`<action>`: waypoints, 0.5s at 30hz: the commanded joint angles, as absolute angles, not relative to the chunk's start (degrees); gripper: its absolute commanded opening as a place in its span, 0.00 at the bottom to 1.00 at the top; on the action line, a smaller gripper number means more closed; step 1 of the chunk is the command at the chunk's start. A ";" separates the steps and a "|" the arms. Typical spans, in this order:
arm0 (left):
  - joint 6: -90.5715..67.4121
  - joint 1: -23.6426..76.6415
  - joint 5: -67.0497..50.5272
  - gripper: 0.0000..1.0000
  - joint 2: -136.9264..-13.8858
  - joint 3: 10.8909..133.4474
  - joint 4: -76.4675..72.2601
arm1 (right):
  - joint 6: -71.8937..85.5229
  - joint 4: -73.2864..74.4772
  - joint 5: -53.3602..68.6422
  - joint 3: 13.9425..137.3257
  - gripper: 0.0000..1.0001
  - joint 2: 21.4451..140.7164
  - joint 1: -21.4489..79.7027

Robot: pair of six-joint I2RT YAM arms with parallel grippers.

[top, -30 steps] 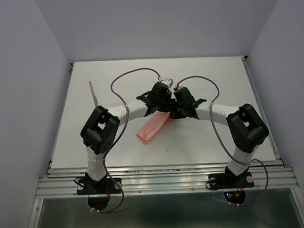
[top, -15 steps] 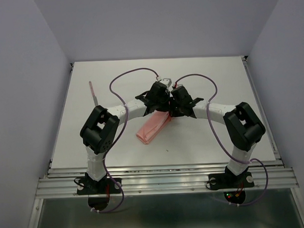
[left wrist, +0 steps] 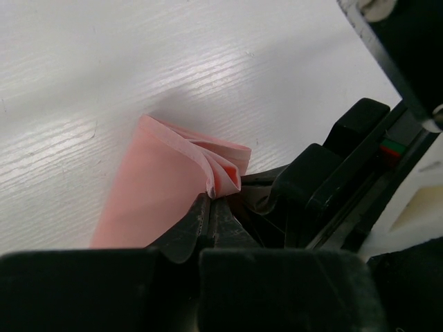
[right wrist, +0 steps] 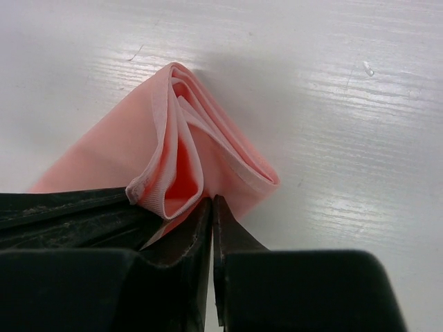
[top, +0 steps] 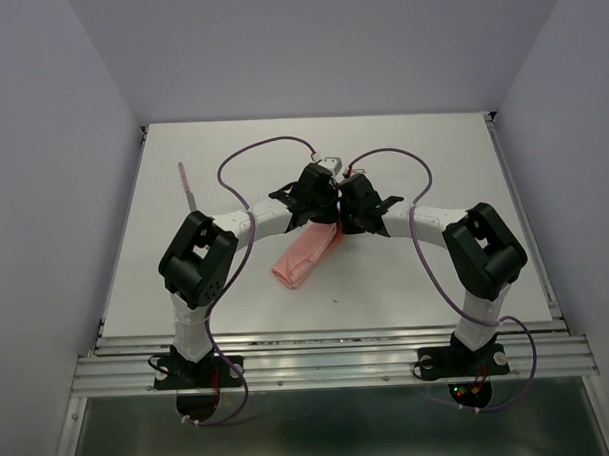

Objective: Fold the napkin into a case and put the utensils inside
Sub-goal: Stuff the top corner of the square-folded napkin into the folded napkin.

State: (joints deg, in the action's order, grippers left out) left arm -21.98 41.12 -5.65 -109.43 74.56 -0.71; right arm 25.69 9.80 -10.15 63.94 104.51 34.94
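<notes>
The salmon-pink napkin (top: 305, 256) lies folded into a narrow strip, slanting across the table's middle. Both grippers meet at its far end. My left gripper (top: 324, 219) is shut on the top layer's hem (left wrist: 223, 181), its tips (left wrist: 210, 202) pressed together and that corner lifted. My right gripper (right wrist: 212, 202) is shut on a lower layer of the napkin (right wrist: 173, 149), so the end gapes as a small pocket (right wrist: 181, 176). From above, the right gripper (top: 340, 223) nearly touches the left one. One thin utensil (top: 187, 187) lies at the far left, away from both arms.
The white table (top: 432, 163) ends in a metal rail (top: 329, 352) at the near edge. Grey walls close the left, right and back sides. Purple cables (top: 267, 144) loop above both wrists.
The right gripper's jaws have closed onto the napkin's end. The right arm has edged slightly left toward the left gripper. The left gripper has stayed shut in place.
</notes>
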 commanded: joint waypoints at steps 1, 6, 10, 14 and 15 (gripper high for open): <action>-21.45 41.31 -6.95 0.00 -105.91 74.09 -2.02 | 26.37 6.86 -12.57 66.01 0.05 104.07 35.24; -19.96 40.96 -7.55 0.00 -106.87 74.27 -0.53 | 27.42 6.07 -13.27 64.95 0.01 102.75 35.24; -18.11 39.90 -10.45 0.00 -106.79 73.22 -0.44 | 28.47 5.98 -12.83 64.69 0.01 102.74 35.24; -16.70 39.02 -13.17 0.00 -106.87 72.07 -0.53 | 29.70 4.84 -12.22 63.81 0.01 102.31 35.24; -16.09 38.94 -13.53 0.00 -107.14 72.51 -0.18 | 29.88 4.31 -12.04 63.37 0.01 102.04 35.24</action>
